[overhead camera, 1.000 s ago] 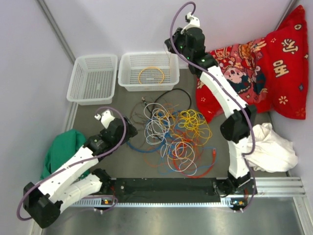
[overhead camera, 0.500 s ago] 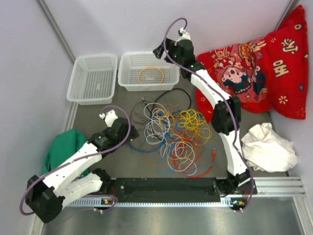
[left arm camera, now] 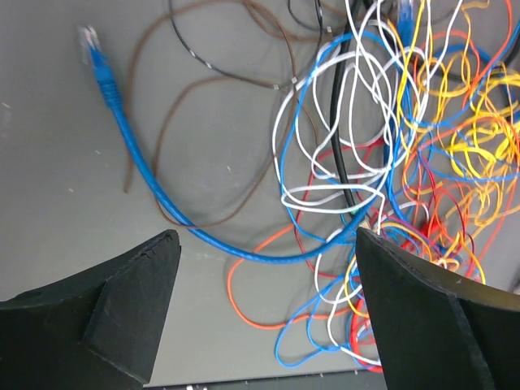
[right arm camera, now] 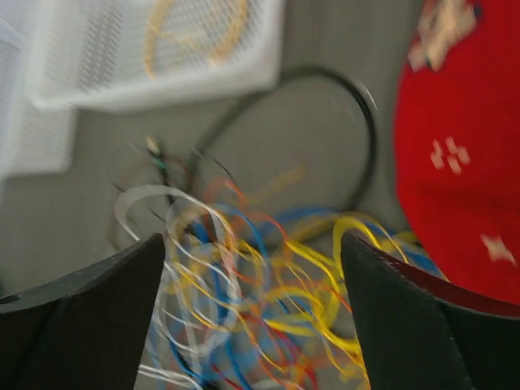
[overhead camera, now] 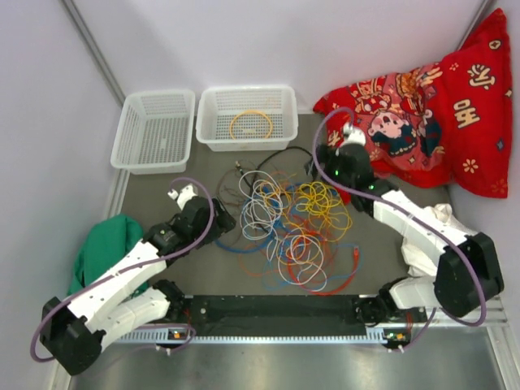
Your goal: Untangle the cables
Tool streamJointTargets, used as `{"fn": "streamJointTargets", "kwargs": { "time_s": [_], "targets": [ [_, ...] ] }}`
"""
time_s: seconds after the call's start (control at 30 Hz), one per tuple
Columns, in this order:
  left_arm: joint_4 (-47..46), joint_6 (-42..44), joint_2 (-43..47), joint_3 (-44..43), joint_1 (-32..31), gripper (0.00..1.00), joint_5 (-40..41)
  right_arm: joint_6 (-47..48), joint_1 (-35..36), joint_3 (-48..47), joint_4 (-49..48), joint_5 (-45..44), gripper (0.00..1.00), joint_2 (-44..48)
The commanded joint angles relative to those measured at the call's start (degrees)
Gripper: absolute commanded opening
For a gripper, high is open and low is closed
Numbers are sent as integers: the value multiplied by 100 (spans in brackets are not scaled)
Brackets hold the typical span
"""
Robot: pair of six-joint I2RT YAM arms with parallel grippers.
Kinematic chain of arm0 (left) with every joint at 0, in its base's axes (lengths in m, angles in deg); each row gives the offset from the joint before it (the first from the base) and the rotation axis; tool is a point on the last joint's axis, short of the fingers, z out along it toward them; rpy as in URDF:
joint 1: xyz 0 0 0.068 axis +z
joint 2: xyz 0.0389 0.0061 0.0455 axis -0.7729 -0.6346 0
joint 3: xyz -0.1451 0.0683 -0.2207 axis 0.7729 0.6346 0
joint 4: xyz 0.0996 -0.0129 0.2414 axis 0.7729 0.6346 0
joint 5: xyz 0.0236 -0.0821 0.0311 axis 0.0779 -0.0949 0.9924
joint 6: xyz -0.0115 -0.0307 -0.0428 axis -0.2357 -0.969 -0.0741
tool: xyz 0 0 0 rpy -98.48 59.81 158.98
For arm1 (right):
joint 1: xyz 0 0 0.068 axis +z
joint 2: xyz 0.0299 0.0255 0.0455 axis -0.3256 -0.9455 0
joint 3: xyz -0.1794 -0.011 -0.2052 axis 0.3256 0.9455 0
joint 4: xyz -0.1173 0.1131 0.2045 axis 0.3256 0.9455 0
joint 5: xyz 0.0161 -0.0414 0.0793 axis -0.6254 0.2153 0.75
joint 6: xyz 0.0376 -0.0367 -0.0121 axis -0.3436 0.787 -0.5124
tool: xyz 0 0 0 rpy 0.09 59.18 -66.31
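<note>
Right, from my station I see two white mesh baskets standing side by side at the far edge of the grey table [overhead camera: 142,191]. They are the left basket [overhead camera: 154,130] and the right basket [overhead camera: 215,122], and a yellow cable loop [overhead camera: 251,124] lies in the right one. The cables [overhead camera: 284,227] sit in a tangled heap mid-table, between the arms. A black cable [overhead camera: 302,154] curves at its far side, and a blue cable [left arm camera: 104,77] trails out with its plug end on bare surface. My left gripper [left arm camera: 268,236] hangs over the heap's near-left edge, jaws wide, gripping nothing. My right gripper [right arm camera: 252,240] hovers over the far-right edge, likewise spread and holding nothing. A red patterned cloth [overhead camera: 439,97] fills the far right corner. A white cloth [overhead camera: 445,213] lies by the right arm and a green cloth [overhead camera: 101,244] by the left. Pale walls [overhead camera: 244,41] surround the table.
</note>
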State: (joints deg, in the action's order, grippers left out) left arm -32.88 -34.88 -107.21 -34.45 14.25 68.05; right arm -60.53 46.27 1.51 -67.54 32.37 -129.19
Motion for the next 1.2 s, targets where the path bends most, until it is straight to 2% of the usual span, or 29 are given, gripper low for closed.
{"fn": "streamJointTargets", "kwargs": {
  "time_s": [0.0, 0.2, 0.43, 0.53, 0.57, 0.63, 0.67, 0.7, 0.73, 0.8, 1.0, 1.17],
  "targets": [
    [-280, -88, -30, 21, 15, 93, -360, -28, 279, 1365, 302, -317, 84, 512],
    [-377, -122, -92, 100, 6, 93, -597, -134, 657, 1815, 538, -439, 81, 646],
    [-350, -210, 110, 241, 6, 92, -580, -178, 666, 1491, 829, -571, 80, -338],
    [-289, -210, 137, 215, 6, 92, -545, -99, 657, 1139, 908, -528, 61, -909],
    [-280, -219, 154, 206, 6, 92, -527, -90, 657, 991, 917, -502, 46, -997],
    [-192, -219, 216, 188, 6, 92, -475, -29, 657, 919, 821, -449, 35, -1095],
    [-166, -219, 242, 188, 6, 92, -457, -20, 657, 919, 768, -440, 23, -1060],
    [-157, -219, 312, 188, 6, 92, -439, -20, 666, 936, 707, -448, 16, -982],
    [-148, -167, 348, 197, 6, 93, -422, 15, 692, 962, 636, -457, 0, -763],
    [-174, -105, 453, 223, 6, 93, -386, 50, 771, 945, 627, -527, 0, -437],
    [-481, 272, 778, 127, 15, 96, -281, 638, 1763, 375, 890, -686, 0, 1328],
    [-1428, 922, 1165, -155, 15, 97, -167, 1052, 2519, -441, 1258, -703, 0, 2129]
  ]
}}
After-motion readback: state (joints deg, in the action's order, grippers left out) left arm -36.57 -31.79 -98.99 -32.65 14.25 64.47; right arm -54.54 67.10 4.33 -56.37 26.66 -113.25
